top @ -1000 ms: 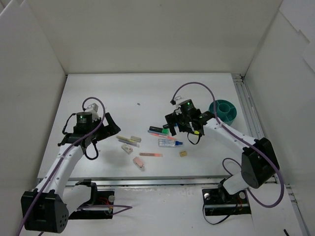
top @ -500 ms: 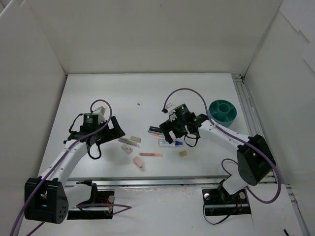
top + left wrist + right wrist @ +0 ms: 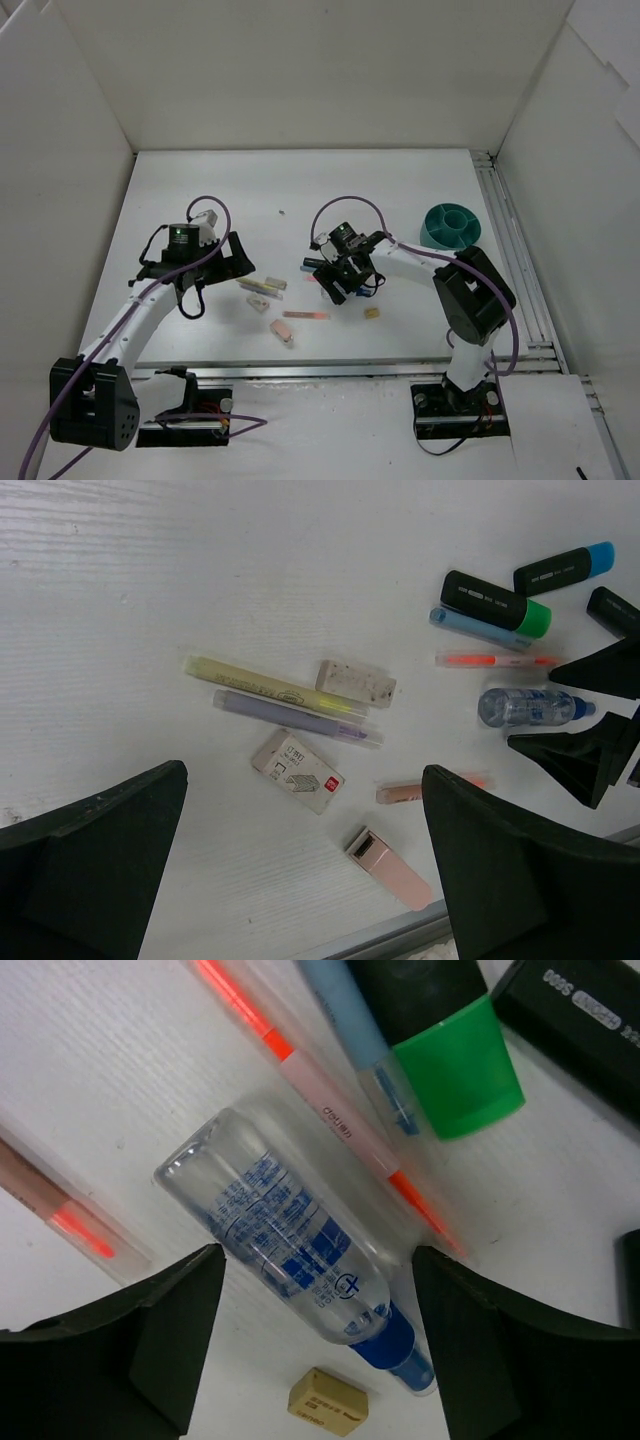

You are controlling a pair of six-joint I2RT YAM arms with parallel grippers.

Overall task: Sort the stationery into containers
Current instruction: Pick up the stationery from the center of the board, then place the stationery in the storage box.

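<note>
Here the clear blue-capped bottle (image 3: 300, 1250) is seen flat on the table (image 3: 250, 190) beside an orange pen (image 3: 330, 1130) — straddled by the right gripper (image 3: 315, 1260), fingers spread. The left gripper (image 3: 305, 775) is likewise held agape — the teal tub (image 3: 450, 225) is set well apart.

A white table (image 3: 220, 190) fills the middle of the overhead view, its top matte and, seen close from the wrist cameras, marked with fine parallel grain lines. Plain white panels enclose it on three sides: a back wall (image 3: 320, 70) rising from the table's far edge, a left wall (image 3: 50, 200) and a right wall (image 3: 575, 170) slanting outward from its side edges. A grey metal rail (image 3: 505, 250) runs along the table's right edge, between the top and the right wall. A pale metal strip (image 3: 330, 368) borders the table's near edge, and a white ledge (image 3: 330, 425) lies just in front of it. The light is even and diffuse, leaving only soft, faint shadows on the table.
</note>
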